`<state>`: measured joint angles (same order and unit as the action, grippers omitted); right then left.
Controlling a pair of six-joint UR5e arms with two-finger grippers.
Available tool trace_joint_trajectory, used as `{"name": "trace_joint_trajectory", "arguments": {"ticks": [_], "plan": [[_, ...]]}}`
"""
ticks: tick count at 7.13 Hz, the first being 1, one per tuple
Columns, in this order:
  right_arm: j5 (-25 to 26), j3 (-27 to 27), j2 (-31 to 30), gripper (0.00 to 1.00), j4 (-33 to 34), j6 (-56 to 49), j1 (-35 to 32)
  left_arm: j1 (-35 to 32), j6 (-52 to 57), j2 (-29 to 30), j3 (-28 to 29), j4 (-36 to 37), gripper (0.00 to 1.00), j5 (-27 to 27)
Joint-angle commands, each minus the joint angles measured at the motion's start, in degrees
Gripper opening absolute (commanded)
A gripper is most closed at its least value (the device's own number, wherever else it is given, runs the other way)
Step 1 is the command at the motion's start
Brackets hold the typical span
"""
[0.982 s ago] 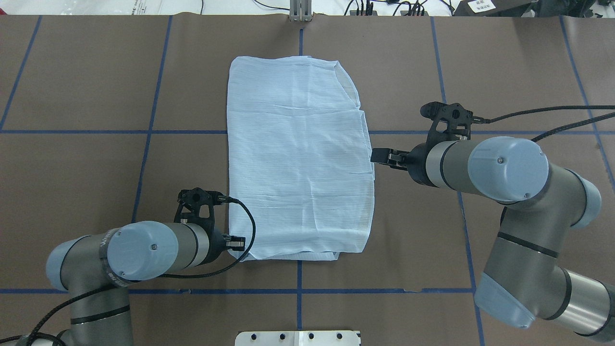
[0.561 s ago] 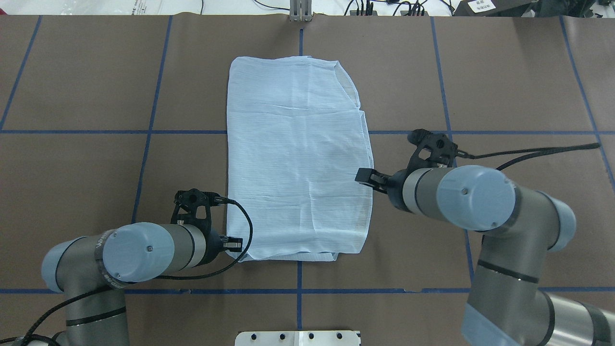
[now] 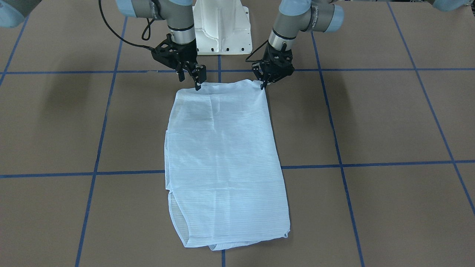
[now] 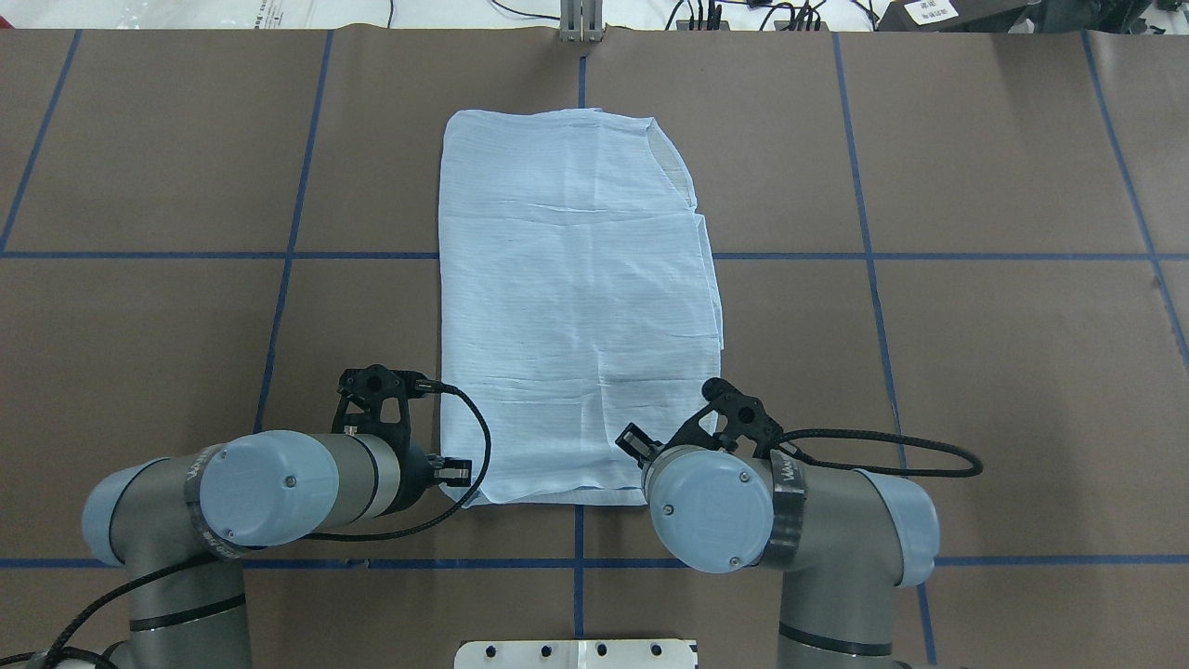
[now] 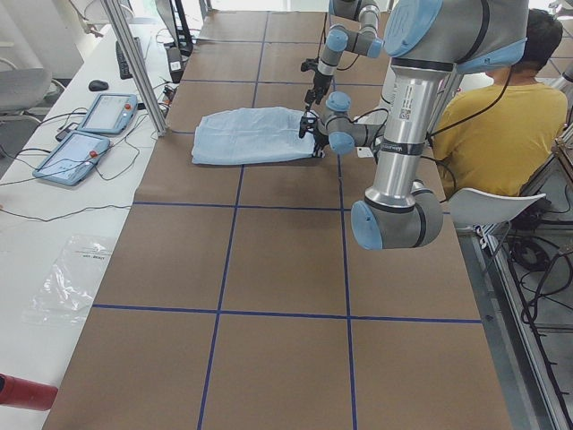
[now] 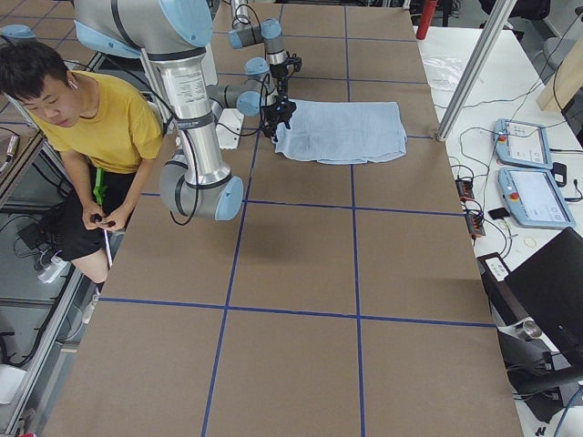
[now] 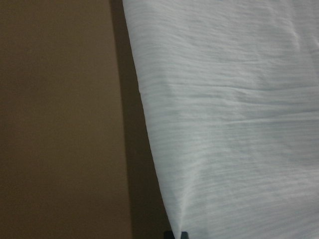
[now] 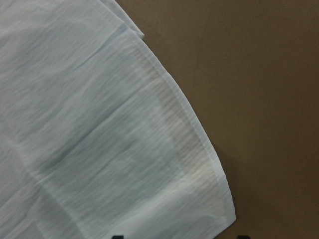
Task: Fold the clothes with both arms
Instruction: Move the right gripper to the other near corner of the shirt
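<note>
the folded shirt (image 4: pixel 576 307) lies flat on the table (image 4: pixel 975 372). the left gripper (image 4: pixel 458 471) looks pinched on the corner at its tips. the right gripper (image 3: pixel 191 82) hangs spread over the other near corner, probably so both lift that edge together.

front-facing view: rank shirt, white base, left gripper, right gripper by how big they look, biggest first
1. shirt
2. white base, partly cut off by the frame's top
3. right gripper and left gripper: about alike, no ranking
</note>
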<state>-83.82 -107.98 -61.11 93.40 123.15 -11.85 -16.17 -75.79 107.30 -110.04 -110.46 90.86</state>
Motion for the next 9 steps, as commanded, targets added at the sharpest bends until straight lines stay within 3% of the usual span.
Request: {"name": "trace_joint_trajectory", "arguments": {"ticks": [1, 4, 7, 8, 9], "plan": [[0.5, 2.4, 2.5, 0.81, 1.0, 2.5, 0.9, 0.0, -0.8, 0.3, -0.1, 0.0, 0.00, -1.4], [0.9, 2.7, 3.1, 0.81, 1.3, 5.6, 2.6, 0.0, -0.8, 0.1, -0.7, 0.1, 0.00, -1.5], [2.8, 6.8, 6.5, 0.75, 0.8, 8.1, 3.0, -0.1, -0.8, 0.1, -0.9, 0.1, 0.00, -1.5], [2.8, 6.9, 6.6, 0.66, 0.8, 8.1, 3.0, -0.1, -0.8, 0.1, -0.9, 0.1, 0.00, -1.5], [3.6, 6.9, 6.6, 0.33, 0.7, 8.2, 2.9, -0.1, -0.8, 0.1, -0.9, 0.0, 0.00, -1.5]]}}
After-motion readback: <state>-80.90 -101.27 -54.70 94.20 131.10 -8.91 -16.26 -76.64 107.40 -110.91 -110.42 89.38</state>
